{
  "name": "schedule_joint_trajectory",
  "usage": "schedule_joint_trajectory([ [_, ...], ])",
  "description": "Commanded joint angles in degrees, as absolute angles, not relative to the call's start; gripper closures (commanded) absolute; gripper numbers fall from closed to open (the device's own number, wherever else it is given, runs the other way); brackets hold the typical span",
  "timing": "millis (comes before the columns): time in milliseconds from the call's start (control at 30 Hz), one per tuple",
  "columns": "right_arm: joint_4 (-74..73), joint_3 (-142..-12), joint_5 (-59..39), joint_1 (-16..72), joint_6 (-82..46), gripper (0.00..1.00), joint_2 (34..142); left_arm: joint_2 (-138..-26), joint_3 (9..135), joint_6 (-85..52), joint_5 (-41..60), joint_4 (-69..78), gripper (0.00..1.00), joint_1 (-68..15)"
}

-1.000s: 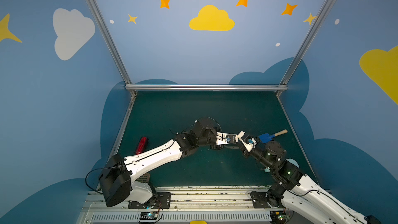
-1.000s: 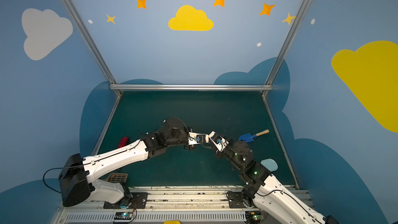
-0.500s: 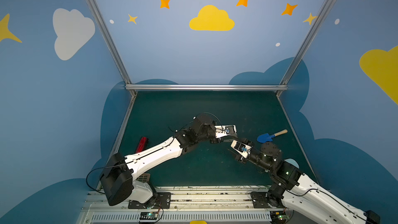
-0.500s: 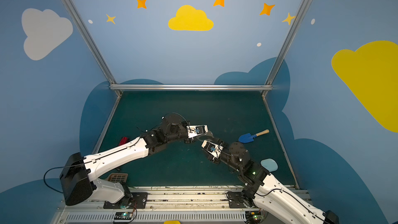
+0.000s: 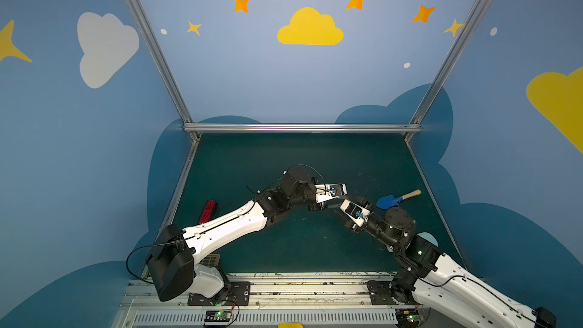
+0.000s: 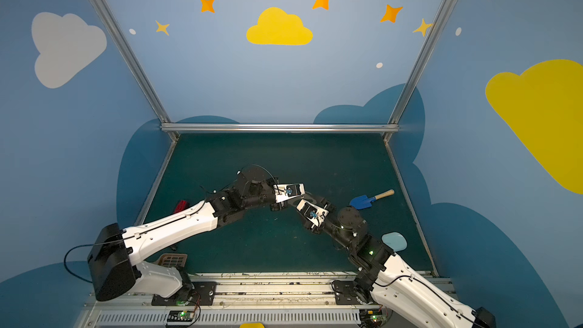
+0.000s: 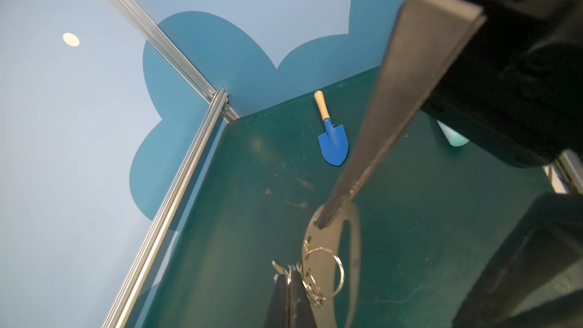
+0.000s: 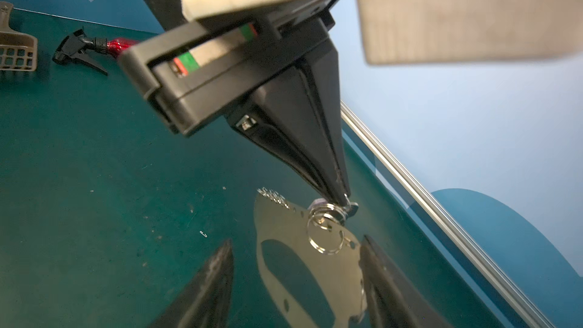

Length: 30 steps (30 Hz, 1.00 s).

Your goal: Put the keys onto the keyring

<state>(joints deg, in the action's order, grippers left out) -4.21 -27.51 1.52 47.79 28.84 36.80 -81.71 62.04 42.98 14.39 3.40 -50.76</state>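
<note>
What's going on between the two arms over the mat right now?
The left end effector is shut, pinching a split ring on the rim of the grey keyring plate. The right end effector is open, its fingers straddling the plate. Both meet mid-table, near the blue toy shovel. Whether the plate rests on the mat is unclear.

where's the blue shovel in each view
Top view: blue shovel right of centre, handle pointing right.
Top view: blue shovel in the same place.
Left wrist: blue shovel beyond the keyring.
Right wrist: not in it.
Shared landmark: back rail.
</note>
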Motion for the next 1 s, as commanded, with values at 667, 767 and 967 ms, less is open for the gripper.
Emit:
schedule_joint_trajectory([
  [667, -7.38, -32.88, 8.57, 46.63, 30.70, 0.54, 44.52, -80.90, 64.83, 41.13, 16.70, 4.58, 0.96, -51.95],
  [767, -7.18, -33.13, 10.40, 46.49, 30.52, 0.54, 44.08, -80.86, 64.91, 41.13, 16.72, 4.40, 0.96, -51.94],
  [967, -7.22, -32.92, 10.58, 46.42, 31.17, 0.54, 43.29, -81.04, 65.15, 41.65, 16.22, 3.83, 0.96, -51.95],
])
